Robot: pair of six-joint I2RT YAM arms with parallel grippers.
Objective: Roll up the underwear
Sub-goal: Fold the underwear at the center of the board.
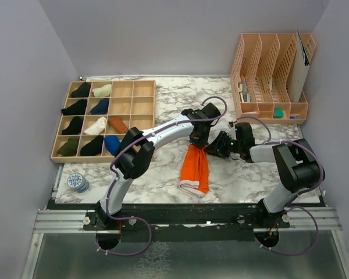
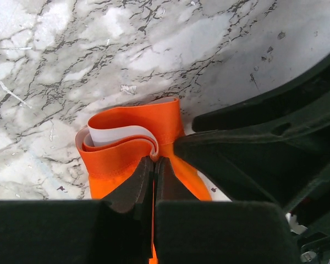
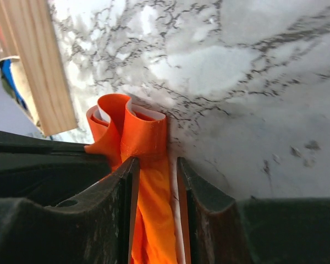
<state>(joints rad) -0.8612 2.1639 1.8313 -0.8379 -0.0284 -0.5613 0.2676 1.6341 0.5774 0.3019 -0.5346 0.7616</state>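
Observation:
The bright orange underwear [image 1: 196,170] lies lengthwise on the marble table, its white waistband at the near end. Its far end is lifted and folded into loops [image 2: 129,116] [image 3: 146,135]. My left gripper [image 1: 199,145] [image 2: 154,160] is shut on that folded far edge. My right gripper [image 1: 212,150] [image 3: 157,165] sits right beside it, its fingers a little apart with the orange cloth running between them. A rust-brown bundle [image 1: 118,124] lies in a compartment of the wooden tray; I cannot tell whether it is underwear.
A wooden compartment tray [image 1: 143,87] [image 3: 38,66] with several dark, cream and blue bundles stands at the left. A peach file rack [image 1: 271,64] stands at the back right. A small round patterned object [image 1: 77,182] rests near the front left edge.

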